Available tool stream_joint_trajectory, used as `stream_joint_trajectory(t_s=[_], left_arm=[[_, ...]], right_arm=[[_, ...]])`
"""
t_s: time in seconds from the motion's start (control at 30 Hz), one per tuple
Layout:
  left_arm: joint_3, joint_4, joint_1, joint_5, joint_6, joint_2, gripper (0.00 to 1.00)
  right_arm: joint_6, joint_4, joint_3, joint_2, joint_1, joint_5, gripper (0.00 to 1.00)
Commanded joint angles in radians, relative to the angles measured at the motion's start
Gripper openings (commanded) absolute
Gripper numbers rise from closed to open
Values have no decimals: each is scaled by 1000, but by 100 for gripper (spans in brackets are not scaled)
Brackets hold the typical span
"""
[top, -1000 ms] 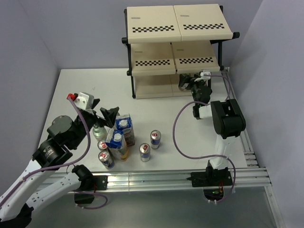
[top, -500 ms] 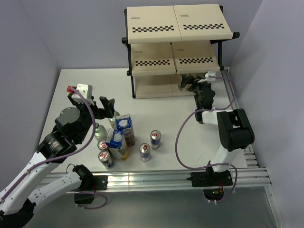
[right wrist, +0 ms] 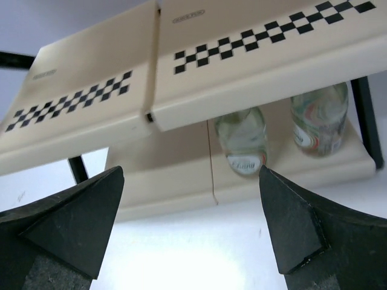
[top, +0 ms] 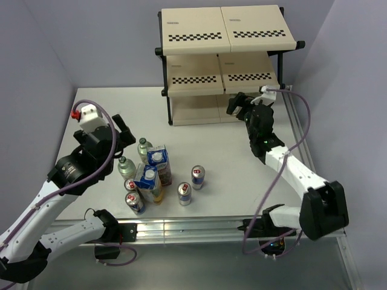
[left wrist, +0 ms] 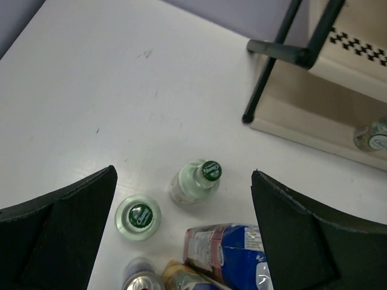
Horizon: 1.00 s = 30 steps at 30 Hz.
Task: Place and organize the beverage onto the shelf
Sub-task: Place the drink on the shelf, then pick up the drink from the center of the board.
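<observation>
A three-tier shelf (top: 227, 37) of cream-beige boards, black tube frame and black-and-white checkered front strips is seen at the upper centre of the top view, at the far side of the white bench (top: 254, 175). On the right half of its lowest board, two drinks are already stood upright: a small clear plastic bottle with a pale label (right wrist: 242, 142) and a second clear labelled bottle (right wrist: 319, 121) just beside it, both near the centre right of the right wrist view.

The other drinks are grouped on the bench, lower left of centre in the top view. Two clear bottles with green caps are found at the upper left of the group, one (top: 143, 147) nearer the shelf and one (top: 125, 164) below it. A tall white-capped carton with a purple side (top: 158, 162) and a tall white-capped carton with a yellow side (top: 147, 178) are stood just beside each other. Two slim blue-and-silver cans (top: 131, 185) (top: 133, 202) are placed at the cartons' left, and two more (top: 185, 193) (top: 198, 176) at their right, slightly apart.

The left arm's jaws are spread wide and empty above the two green-capped bottles, the black fingers (left wrist: 60, 235) filling the lower corners of the left wrist view. The right arm's jaws are likewise spread wide with nothing between them, held in front of the shelf's lowest board and facing the two shelved bottles
</observation>
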Motion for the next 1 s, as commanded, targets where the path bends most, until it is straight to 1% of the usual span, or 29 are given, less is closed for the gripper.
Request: stream_joint_trajectory(t_s=[0.0, 0.1, 0.2, 0.23, 0.27, 0.33, 0.37, 0.4, 0.47, 0.57, 0.6, 0.63, 0.73, 0.77, 0.83, 0.87, 0.93, 0.97], left_arm=[[-3, -163, 6, -74, -205, -18, 99], [-42, -200, 22, -56, -257, -15, 99], [-103, -177, 45, -20, -266, -4, 100], [-115, -164, 56, -2, -263, 1, 100], [-128, -136, 68, 32, -254, 7, 100], [-158, -108, 113, 72, -245, 27, 99], [-166, -87, 128, 110, -240, 33, 100], [-181, -79, 157, 125, -240, 40, 100], [-201, -64, 177, 139, -254, 43, 99], [-264, -19, 209, 182, -234, 53, 97], [-289, 13, 232, 229, -227, 68, 95], [-295, 27, 240, 248, -221, 73, 94], [-307, 48, 248, 276, -220, 99, 84], [-307, 50, 248, 274, -217, 105, 78], [-310, 39, 249, 256, -214, 116, 70], [-307, 33, 248, 250, -216, 122, 60], [-307, 19, 248, 241, -217, 125, 50], [-307, 19, 248, 241, -217, 122, 46]], right_arm=[[-3, -355, 76, -132, 83, 223, 100], [5, -435, 80, -232, 146, 242, 100], [92, -489, 80, -316, 154, 195, 100], [123, -492, 80, -336, 154, 164, 100], [131, -486, 67, -375, 154, 99, 100], [110, -420, 38, -418, 154, 5, 100], [100, -376, 5, -453, 154, -70, 100], [96, -363, -9, -468, 154, -92, 100], [96, -339, -41, -496, 154, -121, 100], [74, -349, -32, -490, 154, -164, 100], [73, -363, -26, -476, 154, -186, 100], [69, -369, -19, -469, 154, -195, 100], [66, -379, -17, -452, 154, -207, 100], [63, -377, -25, -450, 154, -207, 100], [63, -371, -35, -453, 154, -207, 99], [63, -368, -38, -453, 154, -207, 99], [60, -368, -43, -456, 154, -204, 99], [59, -366, -45, -456, 154, -203, 99]])
